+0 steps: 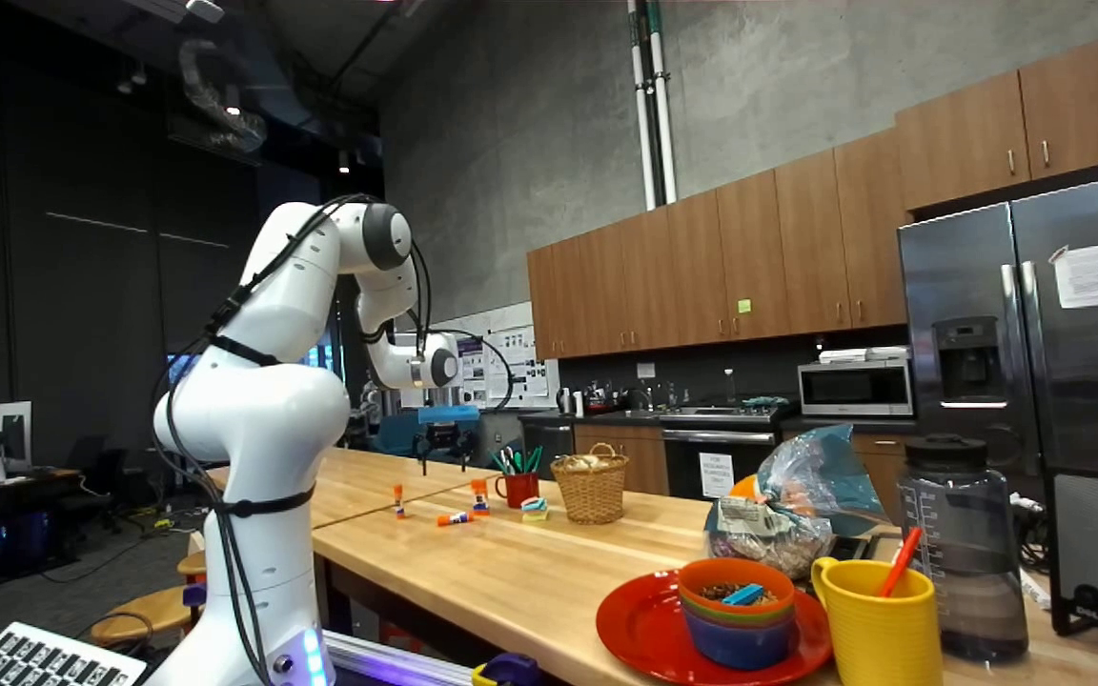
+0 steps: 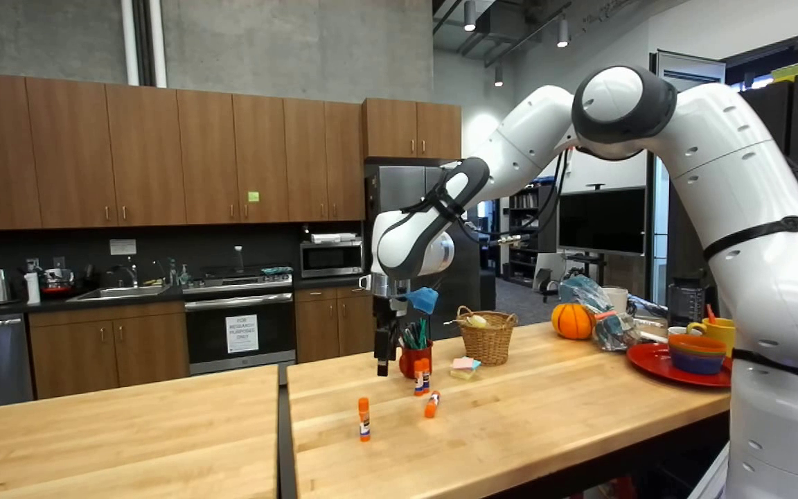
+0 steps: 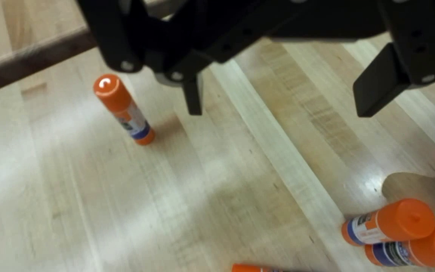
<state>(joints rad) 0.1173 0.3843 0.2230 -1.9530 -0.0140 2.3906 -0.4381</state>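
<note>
There're 4 glue stks, 1 red mug, 1 bskt, 1 pumpkin.

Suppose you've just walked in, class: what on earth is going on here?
A robot arm has its open gripper above a wooden table, holding nothing. On the table, an upright glue stick stands alone, a pair of glue sticks stands near a red mug, and a fourth glue stick lies on its side. A woven basket and some sticky notes are also close to the mug.
</note>
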